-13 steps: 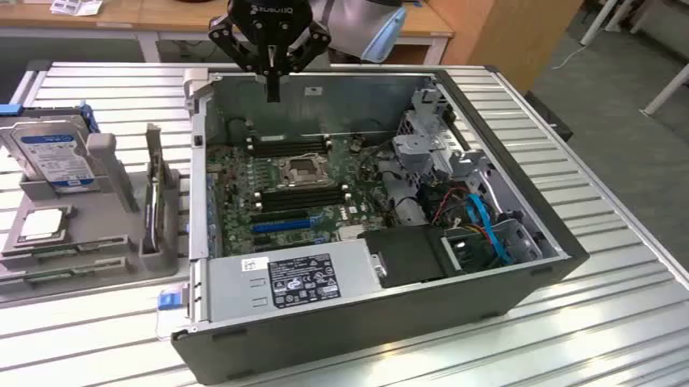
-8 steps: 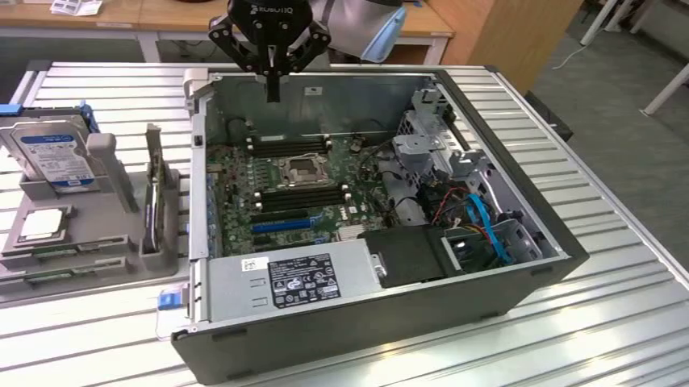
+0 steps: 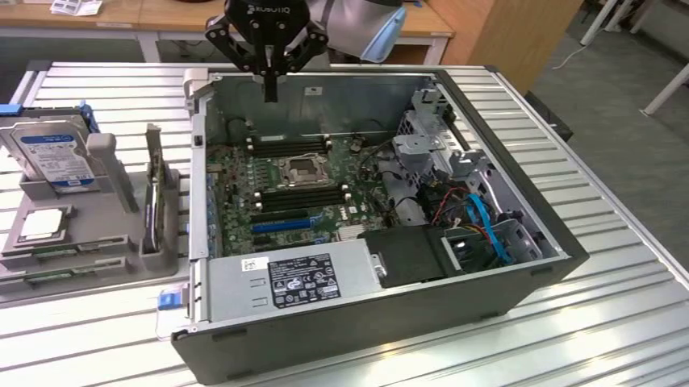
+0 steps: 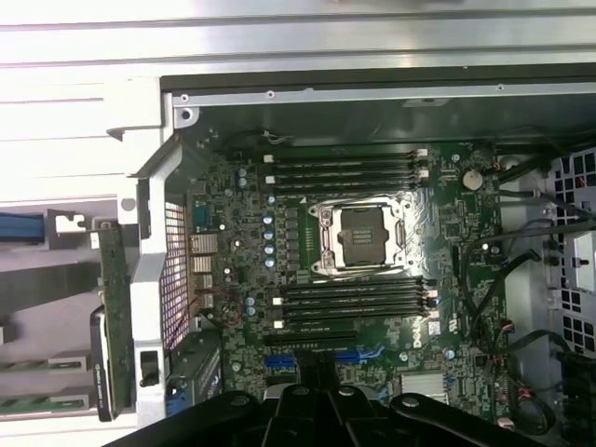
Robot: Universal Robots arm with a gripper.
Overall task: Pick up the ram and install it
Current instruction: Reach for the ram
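i have the gripper [image 3: 270,93] hanging over the far wall of the open computer case [image 3: 377,326], its black fingers [image 3: 270,81] clenched together into a single point with nothing between them. from the wrist camera the same fingers [image 4: 312,410] sit as a dark mass above the motherboard [image 4: 447,279].

the ram [image 3: 54,276] is not in my grip. it lies flat as a thin green stick in the near part of the gray holder [image 3: 108,242], on the table [image 3: 603,322], outside the case on the exterior view's left and well apart from the gripper. a second strip of the same kind lies just beside it, a little farther back; i cannot make out chips on either.

in that holder i also see a square silver cpu chip [image 3: 43,224] just beyond the sticks, a hard drive [image 3: 48,157] standing tilted at the far end, and a card [image 3: 160,201] standing on edge on the side nearest the case.

inside the case the cpu socket [image 4: 361,237] sits in the middle of the green board, with long black memory slots [image 4: 358,303] running in rows on its near side and more on its far side. a gray power supply [image 3: 290,278] with a label fills the near left corner, and blue cables [image 3: 490,230] curl on the exterior view's right.
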